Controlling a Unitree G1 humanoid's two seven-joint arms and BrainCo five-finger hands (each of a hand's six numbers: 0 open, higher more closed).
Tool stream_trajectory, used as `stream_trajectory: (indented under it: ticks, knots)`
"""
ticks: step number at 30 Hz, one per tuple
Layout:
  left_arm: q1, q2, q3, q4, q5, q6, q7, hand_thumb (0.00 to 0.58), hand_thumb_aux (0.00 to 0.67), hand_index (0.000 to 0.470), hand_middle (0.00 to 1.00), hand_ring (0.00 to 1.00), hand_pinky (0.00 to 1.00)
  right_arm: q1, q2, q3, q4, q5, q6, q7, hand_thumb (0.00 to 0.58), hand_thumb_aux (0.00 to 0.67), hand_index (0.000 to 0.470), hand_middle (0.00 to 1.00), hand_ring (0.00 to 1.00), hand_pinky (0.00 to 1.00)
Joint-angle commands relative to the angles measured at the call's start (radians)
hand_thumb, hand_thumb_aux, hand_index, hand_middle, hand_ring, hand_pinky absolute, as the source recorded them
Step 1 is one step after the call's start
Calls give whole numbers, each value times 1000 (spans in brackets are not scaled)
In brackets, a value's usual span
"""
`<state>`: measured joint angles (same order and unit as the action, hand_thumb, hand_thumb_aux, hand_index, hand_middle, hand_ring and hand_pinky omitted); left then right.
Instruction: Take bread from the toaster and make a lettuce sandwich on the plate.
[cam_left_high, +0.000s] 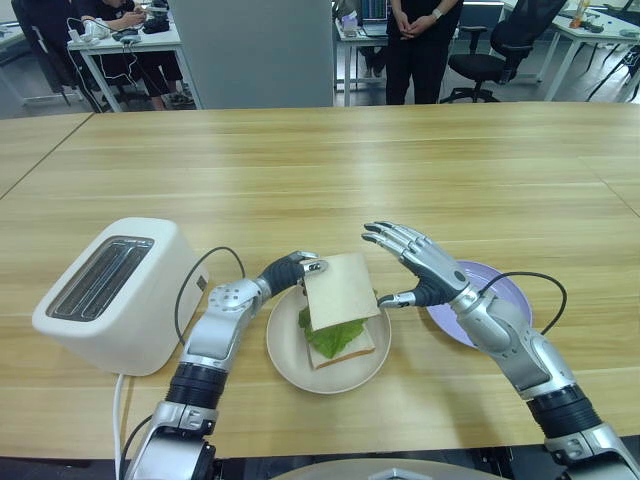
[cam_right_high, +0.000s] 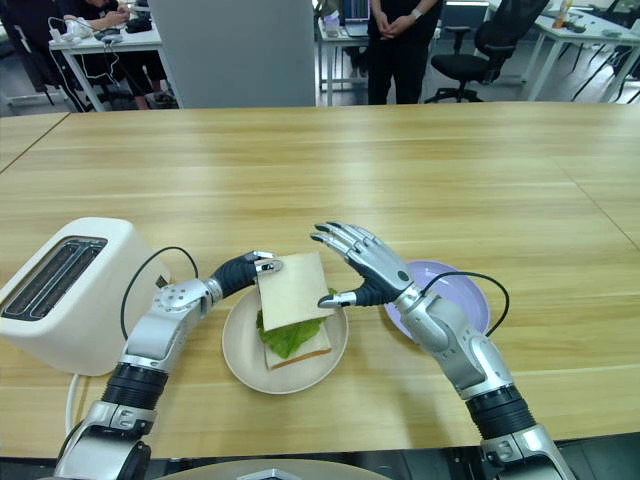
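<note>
On the beige plate lies a bread slice with green lettuce on top. A second bread slice is tilted over the lettuce, its left edge pinched by my left hand. My right hand stands open just right of that slice, its thumb above the slice's right edge. The white toaster sits at the left with both slots showing no bread.
A purple plate lies behind my right forearm. My left arm's black cord loops between toaster and left hand. The wide wooden table stretches beyond. Desks, chairs and people are in the room behind.
</note>
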<state>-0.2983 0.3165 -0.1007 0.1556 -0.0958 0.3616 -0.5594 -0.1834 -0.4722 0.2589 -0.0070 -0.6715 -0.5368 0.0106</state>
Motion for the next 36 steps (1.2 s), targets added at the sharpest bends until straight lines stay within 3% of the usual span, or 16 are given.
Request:
stream_trajectory:
  ticks: [1, 13, 36]
  knots:
    - [12, 23, 8, -26, -4, 5, -11, 580, 670, 460, 694, 694, 694, -1, 5, 38, 27, -4, -8, 28, 0, 0, 0, 0, 0, 0]
    - [64, 52, -13, -53, 11, 16, -12, 580, 670, 460, 698, 698, 698, 5, 42, 152, 106, 16, -29, 98, 0, 0, 0, 0, 0, 0]
    - [85, 12, -57, -15, 33, 13, 8, 580, 670, 460, 694, 694, 694, 48, 18, 210, 88, 27, -24, 217, 0, 0, 0, 0, 0, 0]
